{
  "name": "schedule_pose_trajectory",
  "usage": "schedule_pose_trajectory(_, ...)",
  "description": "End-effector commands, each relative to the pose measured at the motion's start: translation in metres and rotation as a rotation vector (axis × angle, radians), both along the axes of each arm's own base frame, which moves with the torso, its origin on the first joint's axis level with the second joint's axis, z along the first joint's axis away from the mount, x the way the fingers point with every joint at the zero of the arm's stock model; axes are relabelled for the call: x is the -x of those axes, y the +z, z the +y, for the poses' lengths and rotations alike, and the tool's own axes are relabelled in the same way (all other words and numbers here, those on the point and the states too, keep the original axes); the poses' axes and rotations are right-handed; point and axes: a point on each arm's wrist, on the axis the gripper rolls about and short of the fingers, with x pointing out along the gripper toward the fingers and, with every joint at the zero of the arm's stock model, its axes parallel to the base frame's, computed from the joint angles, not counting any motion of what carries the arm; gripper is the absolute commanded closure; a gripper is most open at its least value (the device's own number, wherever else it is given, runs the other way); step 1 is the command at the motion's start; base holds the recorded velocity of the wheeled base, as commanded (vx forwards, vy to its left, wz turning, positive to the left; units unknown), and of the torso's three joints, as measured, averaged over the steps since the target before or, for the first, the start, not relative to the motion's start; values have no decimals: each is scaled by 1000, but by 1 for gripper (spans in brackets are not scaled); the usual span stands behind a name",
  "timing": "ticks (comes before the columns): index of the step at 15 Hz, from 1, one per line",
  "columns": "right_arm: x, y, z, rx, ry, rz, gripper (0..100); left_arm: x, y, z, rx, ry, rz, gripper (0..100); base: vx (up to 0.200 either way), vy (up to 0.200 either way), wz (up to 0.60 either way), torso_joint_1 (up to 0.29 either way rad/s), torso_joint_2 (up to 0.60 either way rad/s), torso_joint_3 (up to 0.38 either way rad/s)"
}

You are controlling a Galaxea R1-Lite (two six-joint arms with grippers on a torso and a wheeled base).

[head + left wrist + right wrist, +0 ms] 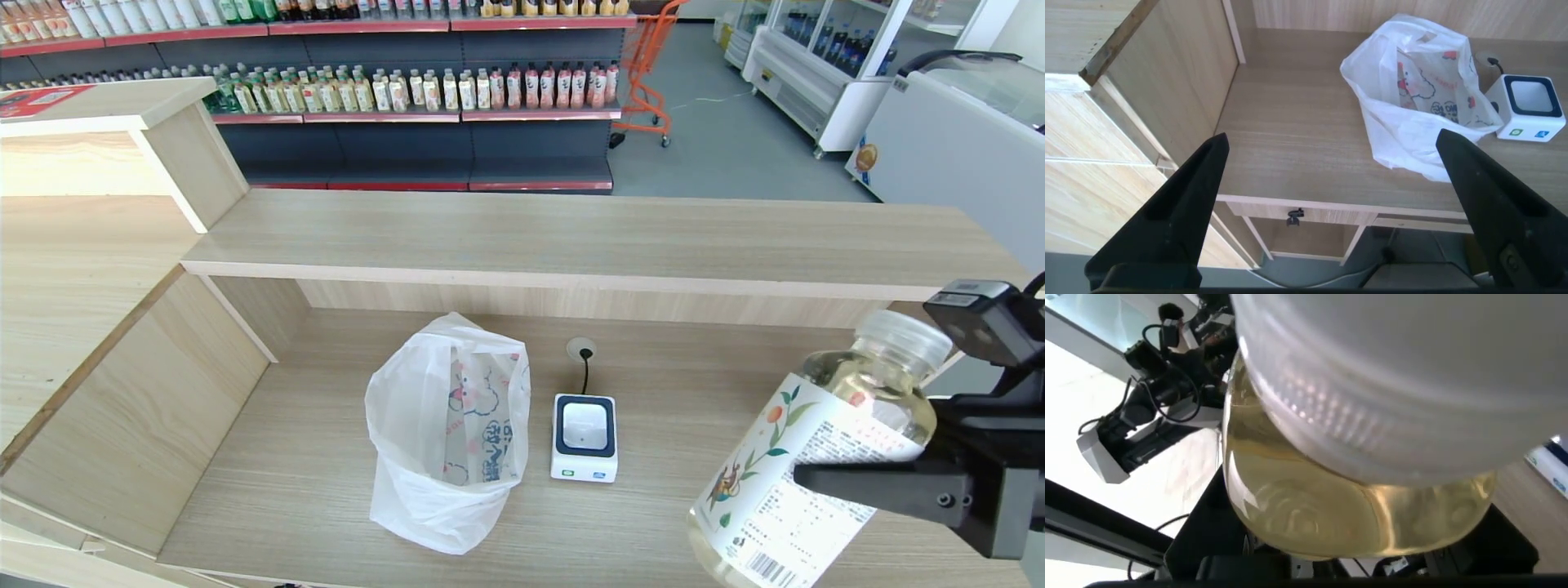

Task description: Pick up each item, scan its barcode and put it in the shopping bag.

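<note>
A clear bottle (804, 457) of pale yellow drink, with a white cap and a flower-print label, hangs tilted above the counter's near right corner, its barcode at the low end. My right gripper (890, 478) is shut on the bottle; in the right wrist view its cap and neck (1372, 457) sit very close. The white shopping bag (445, 433) stands open mid-counter and empty, its own cartoon print showing (482, 408) inside. Just right of it is the white barcode scanner (584, 437). My left gripper (1331, 140) is open and holds nothing, above the counter's near left edge, short of the bag (1413, 106) and scanner (1529, 106).
A raised wooden ledge (571, 245) runs along the back of the counter, and a wooden side wall (139, 408) closes its left. The scanner cable drops into a hole (581, 349). Store shelves (408, 90), an orange cart (649, 65) and freezers (939, 139) stand beyond.
</note>
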Motion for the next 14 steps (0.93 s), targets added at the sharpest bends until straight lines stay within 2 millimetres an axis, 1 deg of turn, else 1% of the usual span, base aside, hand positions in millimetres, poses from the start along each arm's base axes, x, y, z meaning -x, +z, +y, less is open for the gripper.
schedule_pose_trajectory(1,1,9,-6,26,-85,-141,100,0,0,0,0,0,0,0,0,0,0,0,0,0)
schedule_pose_trajectory(2,1,11,-13,47,-136,-210,100,0,0,0,0,0,0,0,0,0,0,0,0,0)
schedule_pose_trajectory(3,0,13,-26,85,-211,-307,100,0,0,0,0,0,0,0,0,0,0,0,0,0)
schedule_pose_trajectory(5,-4,12,-39,201,-260,-548,100,0,0,0,0,0,0,0,0,0,0,0,0,0)
schedule_pose_trajectory(6,-6,10,-43,264,-268,-672,100,0,0,0,0,0,0,0,0,0,0,0,0,0)
schedule_pose_trajectory(8,-14,10,-46,366,-280,-852,100,0,0,0,0,0,0,0,0,0,0,0,0,0)
schedule_pose_trajectory(9,-21,14,-54,492,-350,-988,100,0,0,0,0,0,0,0,0,0,0,0,0,0)
schedule_pose_trajectory(10,-26,15,-57,550,-370,-1052,100,0,0,0,0,0,0,0,0,0,0,0,0,0)
schedule_pose_trajectory(12,-29,17,-58,645,-378,-1173,100,0,0,0,0,0,0,0,0,0,0,0,0,0)
schedule_pose_trajectory(14,-28,17,-57,677,-377,-1208,100,0,0,0,-1,0,0,0,0,0,0,0,0,0)
